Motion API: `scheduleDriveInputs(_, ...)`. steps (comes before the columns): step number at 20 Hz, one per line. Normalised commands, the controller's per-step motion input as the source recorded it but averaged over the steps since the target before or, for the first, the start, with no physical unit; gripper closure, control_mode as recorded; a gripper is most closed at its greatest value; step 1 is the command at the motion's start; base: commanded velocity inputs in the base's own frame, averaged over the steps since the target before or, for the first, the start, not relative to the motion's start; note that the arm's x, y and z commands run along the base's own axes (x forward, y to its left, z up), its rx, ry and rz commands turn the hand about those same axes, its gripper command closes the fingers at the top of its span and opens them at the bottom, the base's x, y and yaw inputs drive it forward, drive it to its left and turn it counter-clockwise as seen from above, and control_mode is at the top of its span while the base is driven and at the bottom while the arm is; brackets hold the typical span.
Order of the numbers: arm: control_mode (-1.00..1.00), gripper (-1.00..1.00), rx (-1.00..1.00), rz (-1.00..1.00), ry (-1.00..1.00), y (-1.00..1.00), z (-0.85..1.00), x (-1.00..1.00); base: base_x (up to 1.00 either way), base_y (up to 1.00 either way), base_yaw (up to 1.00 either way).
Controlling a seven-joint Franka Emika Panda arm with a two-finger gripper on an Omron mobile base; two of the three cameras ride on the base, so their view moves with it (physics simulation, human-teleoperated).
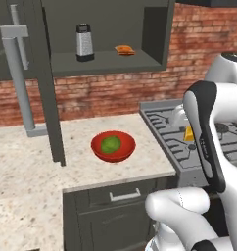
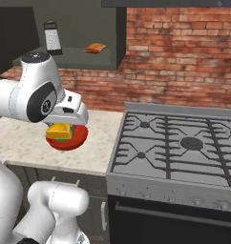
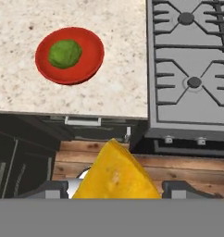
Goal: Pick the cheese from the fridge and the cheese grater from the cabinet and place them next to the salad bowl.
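Pincer point(image 3: 116, 192) grasps cheese point(image 3: 115, 173), carried aloft over floor before tabletop point(image 3: 109, 88) edge. Salad bowl point(image 3: 70, 54) sits ahead on tabletop, stove point(image 3: 192, 65) beside. Cheese grater point(image 1: 84, 43) waits in open cabinet point(image 1: 106, 61) (untouched). Judged: cheese delivery underway; next, lower wedge beside bowl, release.

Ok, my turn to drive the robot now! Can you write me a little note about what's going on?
Tool: shut on the cheese, held up in the air above the counter's front edge.
Salad bowl: on the counter, left of the stove.
Cheese grater: upright on the shelf of the open cabinet, beside a flat orange item.
Done: cheese picked up.
Left: set the cheese next to the bowl, then fetch the grater and put it there too.
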Motion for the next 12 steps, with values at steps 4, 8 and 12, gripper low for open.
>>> scheduleDriveInputs(4,1.00,1.00,0.00,0.00,0.00,0.00,0.00,0.00,0.49,0.24,0.17)
scheduleDriveInputs(8,1.00,1.00,0.00,0.00,0.00,0.00,0.00,0.00,0.61,0.04,0.11)
scheduleDriveInputs(12,1.00,1.00,0.00,0.00,0.00,0.00,0.00,0.00,0.55,0.00,0.06)
